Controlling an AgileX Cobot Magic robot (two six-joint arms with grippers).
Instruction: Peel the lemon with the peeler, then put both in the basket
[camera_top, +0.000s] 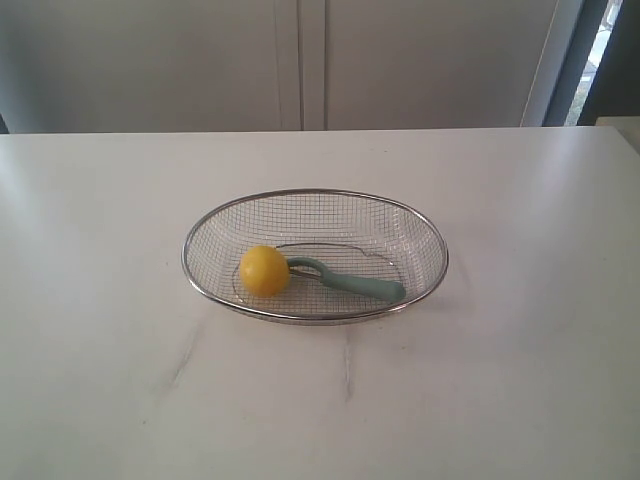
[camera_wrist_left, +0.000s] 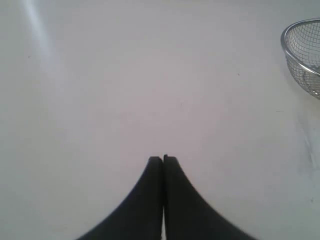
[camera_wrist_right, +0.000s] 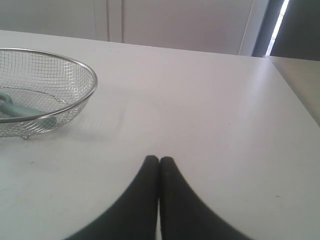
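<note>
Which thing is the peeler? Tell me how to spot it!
Look at the white table; a wire basket sits in its middle. Inside lie two things. The peeler is the long, thin, teal one, not the round yellow lemon.

A white, smooth tabletop is seen, filling the exterior view from side to side. One thing is set directly on it: an oval wire-mesh basket with a shiny metal rim, placed upright near the middle and well apart from every edge. A soft shadow is cast on the surface just beside the basket. Two faint grey streaks are marked on the surface, on the side nearer the exterior camera.
</note>
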